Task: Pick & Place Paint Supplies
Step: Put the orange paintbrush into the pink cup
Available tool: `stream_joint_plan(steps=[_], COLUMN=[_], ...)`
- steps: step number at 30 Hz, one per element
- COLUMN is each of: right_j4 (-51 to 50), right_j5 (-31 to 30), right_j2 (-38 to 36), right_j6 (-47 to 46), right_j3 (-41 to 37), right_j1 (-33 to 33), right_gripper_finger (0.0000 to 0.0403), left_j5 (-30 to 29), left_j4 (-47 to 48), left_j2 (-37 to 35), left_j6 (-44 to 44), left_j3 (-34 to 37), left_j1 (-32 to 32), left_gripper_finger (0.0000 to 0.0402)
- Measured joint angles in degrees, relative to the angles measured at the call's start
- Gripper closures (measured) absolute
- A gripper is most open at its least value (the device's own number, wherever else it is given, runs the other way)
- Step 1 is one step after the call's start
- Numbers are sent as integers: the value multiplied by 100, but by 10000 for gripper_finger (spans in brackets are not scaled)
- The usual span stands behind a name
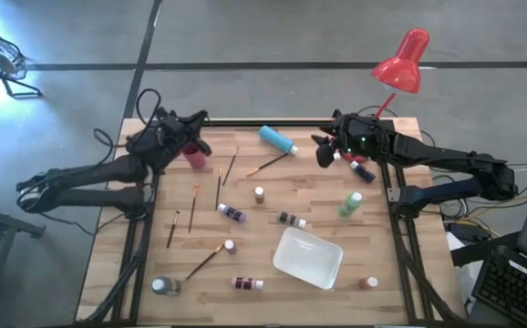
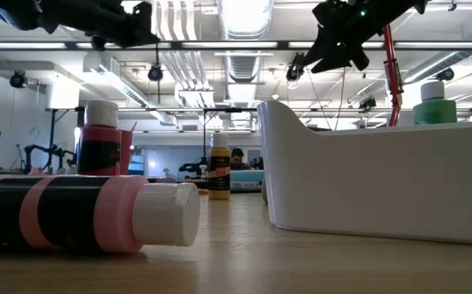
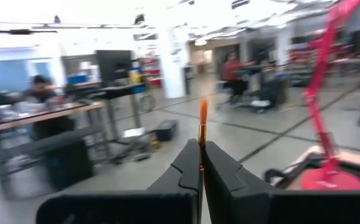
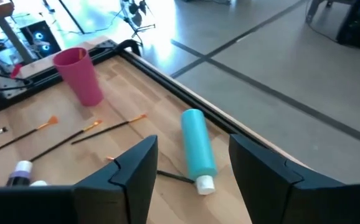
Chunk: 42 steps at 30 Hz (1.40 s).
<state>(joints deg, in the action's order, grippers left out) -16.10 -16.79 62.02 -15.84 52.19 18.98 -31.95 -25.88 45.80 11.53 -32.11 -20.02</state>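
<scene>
My left gripper (image 1: 200, 119) is raised over the table's far left corner, beside the pink cup (image 1: 193, 154), and is shut on a thin paintbrush (image 3: 202, 124). My right gripper (image 1: 323, 148) hangs open and empty at the far right, its fingers spread above the teal bottle (image 4: 197, 146), which lies on its side near the far edge (image 1: 277, 138). Several brushes (image 1: 230, 169) and small white-capped bottles (image 1: 232, 213) lie or stand on the wooden tabletop. My left gripper pinches the thin paintbrush between its two fingers (image 3: 186, 165). The brush lies along the fingers, and its orange end (image 3: 202, 113) sticks out past the fingertips. It is lifted clear of the table; the rest of the brush is hidden between the fingers.
A white tray (image 1: 307, 257) sits at the near right. A green bottle (image 1: 351, 202) stands right of centre, and a pink-and-black bottle (image 2: 81, 214) lies near the front edge. A red desk lamp (image 1: 404, 60) stands at the far right corner. People sit in the room beyond the table.
</scene>
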Motion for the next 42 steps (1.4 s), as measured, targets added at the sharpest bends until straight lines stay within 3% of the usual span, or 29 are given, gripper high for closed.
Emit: stream_joint_plan(steps=[17,22,28,35,42], right_j4=[34,-56,-84,-78,-83], right_j5=[8,10,3,-233,-246], right_j2=[0,0,0,0,0], right_j6=[-59,-68,-68,-68,-68], right_j3=[-3,-3,-3,-3,-3], right_j1=[59,57,57,57,55], right_gripper_finger=[232,219,206,210,222], left_j5=[-320,-478,-1812,-2528,-2634], left_j4=[248,472,1944,2132,2090], left_j2=[156,-298,-817,-666,-435], left_j6=[136,-62,-1030,-1347,-1849], left_j3=[152,150,147,155,654], left_j1=[-449,-377,151,785,807], left_gripper_finger=[397,397,397,397,397])
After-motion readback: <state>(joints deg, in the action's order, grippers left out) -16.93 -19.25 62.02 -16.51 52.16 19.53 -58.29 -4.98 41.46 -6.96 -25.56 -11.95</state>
